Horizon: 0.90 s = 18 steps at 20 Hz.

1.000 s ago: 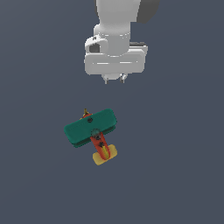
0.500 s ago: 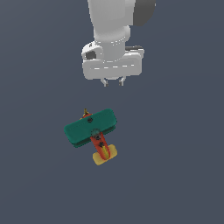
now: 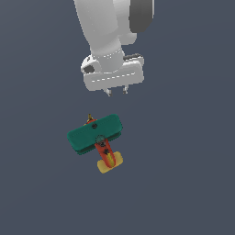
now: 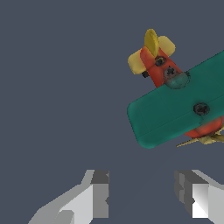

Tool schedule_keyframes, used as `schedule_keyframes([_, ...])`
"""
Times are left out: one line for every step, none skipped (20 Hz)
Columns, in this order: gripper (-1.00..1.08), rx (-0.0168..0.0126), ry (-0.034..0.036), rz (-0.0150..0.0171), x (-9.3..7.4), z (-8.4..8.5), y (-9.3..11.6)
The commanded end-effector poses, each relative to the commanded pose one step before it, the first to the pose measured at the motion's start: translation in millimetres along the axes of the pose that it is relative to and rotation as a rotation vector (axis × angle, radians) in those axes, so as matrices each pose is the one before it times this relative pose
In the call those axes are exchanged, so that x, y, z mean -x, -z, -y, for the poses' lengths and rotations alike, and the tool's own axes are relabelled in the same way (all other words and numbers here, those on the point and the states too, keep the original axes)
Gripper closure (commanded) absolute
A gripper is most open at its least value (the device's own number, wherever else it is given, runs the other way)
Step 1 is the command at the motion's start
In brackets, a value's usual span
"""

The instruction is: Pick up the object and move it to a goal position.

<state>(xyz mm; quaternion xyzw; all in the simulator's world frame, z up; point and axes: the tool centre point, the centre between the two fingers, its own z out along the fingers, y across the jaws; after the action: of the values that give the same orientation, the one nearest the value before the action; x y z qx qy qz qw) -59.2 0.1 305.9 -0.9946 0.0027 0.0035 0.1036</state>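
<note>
We read the toy biplane (image 3: 96, 137) as smooth moulded plastic: teal wing (image 4: 179, 107) satin with a soft sheen along its rounded edge, red-orange fuselage (image 4: 159, 68) slightly glossier, yellow tail (image 3: 110, 163) matt. Dark screw-like dots on wing and fuselage, dull. Arm shell (image 3: 108, 32), upper centre of the exterior view, smooth white plastic with soft highlights. Gripper (image 4: 142, 199) fingers (image 4: 98, 197) flat matt grey-white, inner faces darker. Ground surface (image 3: 41, 193) uniform matt slate, no texture.

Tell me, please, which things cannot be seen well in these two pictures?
- Toy biplane: in the wrist view the picture's edge cuts off one wing end and the nose.
- Gripper: the wrist view shows only the finger ends.
- Fingers: tiny in the exterior view, mostly hidden under the hand.
- Goal position: no marker in either view.
</note>
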Motion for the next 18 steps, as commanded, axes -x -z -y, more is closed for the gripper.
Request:
schedule_keyframes([-0.2,-0.03427,-0.01091,0.00409,-1.0,-2.74,-4.64])
schedule_keyframes([-0.2,-0.01342,-0.00436,0.00129,-0.44,-1.16,-1.75])
schedule_keyframes([-0.2,-0.0134,-0.00438,0.00109,-0.46,-1.17,-1.71])
schedule_keyframes([-0.2,-0.01343,-0.00441,0.0009,-0.49,-1.21,-1.67])
schedule_keyframes([-0.2,-0.01341,-0.00442,0.0007,-0.51,-1.22,-1.62])
schedule_keyframes([-0.2,-0.01342,-0.00444,0.00051,-0.53,-1.25,-1.58])
schedule_keyframes([-0.2,-0.0134,-0.00445,0.00031,-0.56,-1.27,-1.54])
schedule_keyframes([-0.2,-0.01339,-0.00447,0.00011,-0.58,-1.29,-1.5])
schedule_keyframes([-0.2,-0.0134,-0.00448,-0.00009,-0.6,-1.32,-1.45])
schedule_keyframes([-0.2,-0.01337,-0.00449,-0.00029,-0.63,-1.33,-1.41])
schedule_keyframes([-0.2,-0.01335,-0.0045,-0.00048,-0.65,-1.35,-1.37])
schedule_keyframes([-0.2,-0.01334,-0.00451,-0.00068,-0.67,-1.37,-1.32])
schedule_keyframes([-0.2,-0.01333,-0.00453,-0.00088,-0.7,-1.4,-1.28])
schedule_keyframes([-0.2,-0.0133,-0.00453,-0.00108,-0.72,-1.41,-1.23])
schedule_keyframes([-0.2,-0.01329,-0.00454,-0.00128,-0.74,-1.44,-1.19])
schedule_keyframes([-0.2,-0.01327,-0.00455,-0.00148,-0.76,-1.46,-1.14])
schedule_keyframes([-0.2,-0.01324,-0.00455,-0.00168,-0.79,-1.47,-1.1])
schedule_keyframes([-0.2,-0.0132,-0.00455,-0.00187,-0.81,-1.49,-1.06])
